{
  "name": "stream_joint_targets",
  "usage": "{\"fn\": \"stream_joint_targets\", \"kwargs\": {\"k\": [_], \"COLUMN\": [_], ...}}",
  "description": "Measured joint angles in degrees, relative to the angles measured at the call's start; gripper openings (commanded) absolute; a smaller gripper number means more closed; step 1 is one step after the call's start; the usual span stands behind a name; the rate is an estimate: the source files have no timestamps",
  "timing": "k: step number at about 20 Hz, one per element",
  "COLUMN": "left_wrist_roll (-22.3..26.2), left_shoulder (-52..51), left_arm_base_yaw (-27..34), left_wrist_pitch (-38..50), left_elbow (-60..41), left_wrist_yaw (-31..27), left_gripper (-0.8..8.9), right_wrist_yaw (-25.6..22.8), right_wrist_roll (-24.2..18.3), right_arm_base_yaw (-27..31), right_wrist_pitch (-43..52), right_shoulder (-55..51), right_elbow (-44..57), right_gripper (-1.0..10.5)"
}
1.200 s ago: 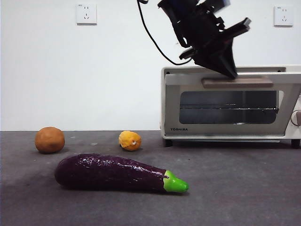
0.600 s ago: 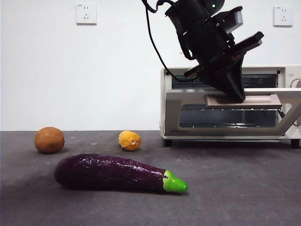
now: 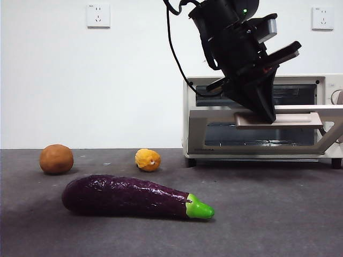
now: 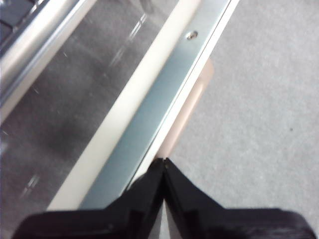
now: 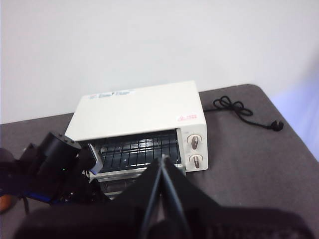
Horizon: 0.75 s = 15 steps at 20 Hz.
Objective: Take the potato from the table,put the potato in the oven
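Cream-white metal fills the right half of my front view: one oven (image 3: 201,115), its door (image 3: 214,134) swung partway down. My left gripper (image 3: 266,111) sits at the beige bar handle (image 3: 292,120), coming down from the top centre of the frame. In the left wrist view its jaws are pressed together, tips at the door's edge beside the handle (image 4: 192,107); they pinch nothing. My right gripper (image 5: 163,162) waits high above, jaws also closed, looking down on the oven (image 5: 144,107) and the other arm.

I count three items on the table (image 3: 278,214): one potato (image 3: 56,159) at the left, one small yellow lump (image 3: 148,160) near the middle, one purple eggplant (image 3: 126,196) lying lengthwise in front of both. All three are apart from each other. Two wall sockets (image 3: 98,15) show at the upper corners.

Inside the oven I see a wire rack (image 5: 139,149) with nothing on it. Two knobs (image 5: 195,141) sit on its right panel.

Open grey surface stretches across the lower right of the front view, before the oven. A black power cord (image 5: 246,115) lies coiled beyond the oven's right side, near the table's rounded corner.
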<state>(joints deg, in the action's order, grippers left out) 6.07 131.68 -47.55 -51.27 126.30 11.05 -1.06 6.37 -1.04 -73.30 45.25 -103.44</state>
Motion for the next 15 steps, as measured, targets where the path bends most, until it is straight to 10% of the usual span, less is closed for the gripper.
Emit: {"fn": "stream_joint_targets", "kwargs": {"k": [15], "left_wrist_roll": [-0.8], "left_shoulder": [1.9], "left_arm_base_yaw": [-0.4], "left_wrist_pitch": [-5.0], "left_elbow": [-0.4], "left_wrist_yaw": [-1.5], "left_gripper": [-0.06], "right_wrist_yaw": [0.0], "right_wrist_roll": [-0.4], "right_arm_base_yaw": [0.0], "right_wrist_pitch": [-2.1], "right_shoulder": [0.0], "right_elbow": [-2.3], "right_gripper": [0.0]}}
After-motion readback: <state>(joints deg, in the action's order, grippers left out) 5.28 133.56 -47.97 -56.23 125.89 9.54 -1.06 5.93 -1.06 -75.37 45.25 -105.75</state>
